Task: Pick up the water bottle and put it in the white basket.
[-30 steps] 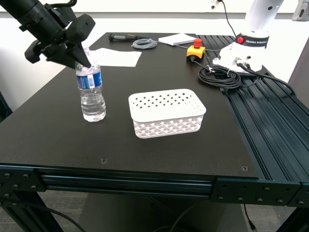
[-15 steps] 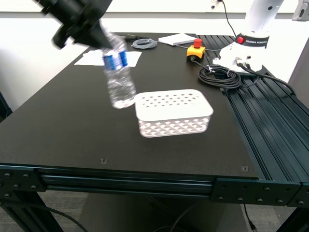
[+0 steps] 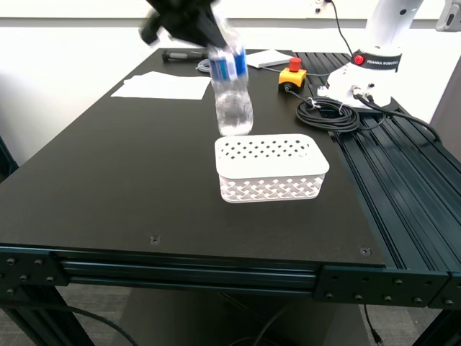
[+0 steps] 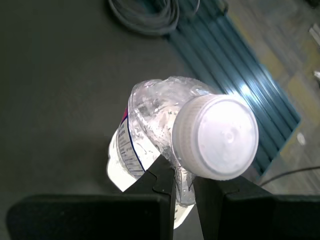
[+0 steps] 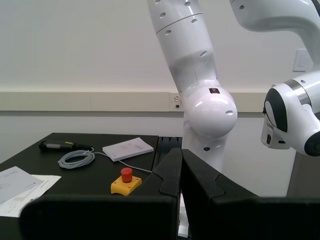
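The water bottle (image 3: 232, 101), clear with a blue-and-white label, hangs slightly tilted in the air just behind the white basket (image 3: 270, 189), its base a little above the table. My first gripper (image 3: 213, 30), blurred at the top of the exterior view, is shut on the bottle's neck. In the first wrist view the white cap (image 4: 215, 137) sits above the gripper (image 4: 184, 187) and the bottle body (image 4: 145, 125) hangs below. My second gripper (image 5: 180, 172) is shut and empty, and does not show in the exterior view.
A white robot base (image 3: 374, 65), a coiled black cable (image 3: 328, 112) and a yellow box with a red button (image 3: 291, 76) stand at the back right. Papers (image 3: 162, 85), a booklet (image 3: 265, 58) and a grey cable (image 3: 215, 65) lie at the back. Metal rails (image 3: 403, 180) run along the right.
The first gripper has lifted the bottle off the table and carried it to the exterior view's right, up to the basket. The basket has slid a little to the right.
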{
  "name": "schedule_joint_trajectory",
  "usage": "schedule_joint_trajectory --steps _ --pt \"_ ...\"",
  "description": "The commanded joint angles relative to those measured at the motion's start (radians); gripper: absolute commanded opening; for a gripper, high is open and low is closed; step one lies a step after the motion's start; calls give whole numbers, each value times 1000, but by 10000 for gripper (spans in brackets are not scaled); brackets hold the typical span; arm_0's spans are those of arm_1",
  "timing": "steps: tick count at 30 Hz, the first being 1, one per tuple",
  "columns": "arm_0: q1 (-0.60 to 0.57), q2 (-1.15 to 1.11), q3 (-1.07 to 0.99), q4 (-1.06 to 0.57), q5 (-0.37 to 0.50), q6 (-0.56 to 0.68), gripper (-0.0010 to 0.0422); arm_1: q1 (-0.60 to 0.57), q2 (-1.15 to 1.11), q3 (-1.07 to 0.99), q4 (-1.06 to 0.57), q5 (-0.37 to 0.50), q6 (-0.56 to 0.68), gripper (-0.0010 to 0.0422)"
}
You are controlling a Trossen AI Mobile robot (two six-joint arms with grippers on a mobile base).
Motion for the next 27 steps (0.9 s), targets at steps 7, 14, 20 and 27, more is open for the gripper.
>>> schedule_joint_trajectory --steps 7,14,20,27 --pt "0 0 1 3 0 0 1 -104 242 221 -70 12 25 0" --pt "0 0 1 4 0 0 1 -104 274 249 -71 -12 82 7" --pt "0 0 1 4 0 0 1 -104 274 245 -71 -13 85 180" --pt "0 0 1 4 0 0 1 -102 270 272 -92 -13 11 356"
